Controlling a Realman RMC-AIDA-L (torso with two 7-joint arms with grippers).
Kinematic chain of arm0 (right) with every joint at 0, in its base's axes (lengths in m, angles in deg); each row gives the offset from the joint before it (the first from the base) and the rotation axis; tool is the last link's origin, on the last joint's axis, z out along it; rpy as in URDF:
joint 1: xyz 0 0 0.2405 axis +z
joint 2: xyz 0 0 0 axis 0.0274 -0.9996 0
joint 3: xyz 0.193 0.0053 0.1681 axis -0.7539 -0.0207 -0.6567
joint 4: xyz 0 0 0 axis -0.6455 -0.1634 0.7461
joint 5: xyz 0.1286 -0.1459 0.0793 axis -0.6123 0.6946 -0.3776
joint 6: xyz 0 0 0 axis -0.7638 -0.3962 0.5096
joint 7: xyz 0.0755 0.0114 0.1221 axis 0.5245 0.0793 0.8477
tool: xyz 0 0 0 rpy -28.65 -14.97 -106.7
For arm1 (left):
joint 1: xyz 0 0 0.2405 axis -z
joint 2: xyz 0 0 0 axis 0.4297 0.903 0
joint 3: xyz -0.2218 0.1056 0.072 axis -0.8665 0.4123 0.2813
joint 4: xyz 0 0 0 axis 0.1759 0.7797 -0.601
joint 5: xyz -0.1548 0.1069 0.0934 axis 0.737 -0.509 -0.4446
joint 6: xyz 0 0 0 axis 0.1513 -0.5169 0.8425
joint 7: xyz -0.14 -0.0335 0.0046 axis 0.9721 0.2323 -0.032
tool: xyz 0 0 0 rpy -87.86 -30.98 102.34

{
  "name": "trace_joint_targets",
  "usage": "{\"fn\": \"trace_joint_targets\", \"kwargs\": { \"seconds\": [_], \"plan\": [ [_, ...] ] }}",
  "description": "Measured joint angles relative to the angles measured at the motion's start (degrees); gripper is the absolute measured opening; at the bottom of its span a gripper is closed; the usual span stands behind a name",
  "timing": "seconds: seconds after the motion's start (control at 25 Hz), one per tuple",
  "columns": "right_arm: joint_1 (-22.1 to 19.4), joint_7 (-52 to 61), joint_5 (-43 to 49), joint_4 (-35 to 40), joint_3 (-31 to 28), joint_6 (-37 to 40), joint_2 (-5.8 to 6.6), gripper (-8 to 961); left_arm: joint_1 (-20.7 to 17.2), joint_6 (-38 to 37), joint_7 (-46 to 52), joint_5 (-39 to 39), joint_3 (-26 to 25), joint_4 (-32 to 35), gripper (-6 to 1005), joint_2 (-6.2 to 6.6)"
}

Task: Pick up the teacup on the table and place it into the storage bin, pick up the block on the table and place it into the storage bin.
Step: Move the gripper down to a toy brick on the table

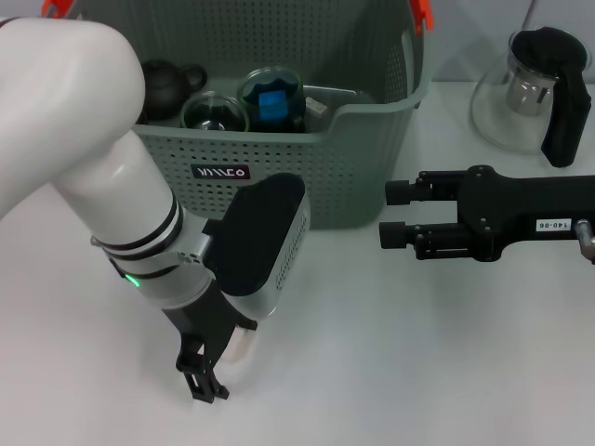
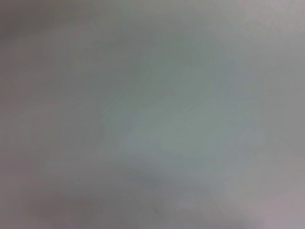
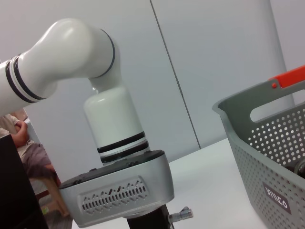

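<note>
Item count: one storage bin (image 1: 363,149), two grippers, left (image 1: 206,388) and right (image 1: 395,214), one glass teapot (image 1: 535,88), one dark teapot (image 1: 167,88), two glass cups in bin (image 1: 216,113)

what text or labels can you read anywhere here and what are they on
White logo on the small black label on the front of the storage bin: stylised, not clearly readable.
The same label in the right wrist view: looks like "VIVICO", uncertain.
White sticker on the right gripper: upside down, seems to read "140-06".
Nothing else readable.
</note>
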Motion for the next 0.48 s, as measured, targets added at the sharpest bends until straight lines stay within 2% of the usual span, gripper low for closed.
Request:
{"fn": "trace_joint_targets", "kwargs": {
  "seconds": [0.28,0.48],
  "plan": [
    [0.0,0.0,0.0,0.0,0.0,0.0,0.0,732,0.0,1.5,0.1,-0.1,0.1,-0.4,920,0.01],
    [0.0,0.0,0.0,0.0,0.0,0.0,0.0,731,0.0,1.8,0.3,-0.2,0.0,-0.9,874,0.05]
  ]
}}
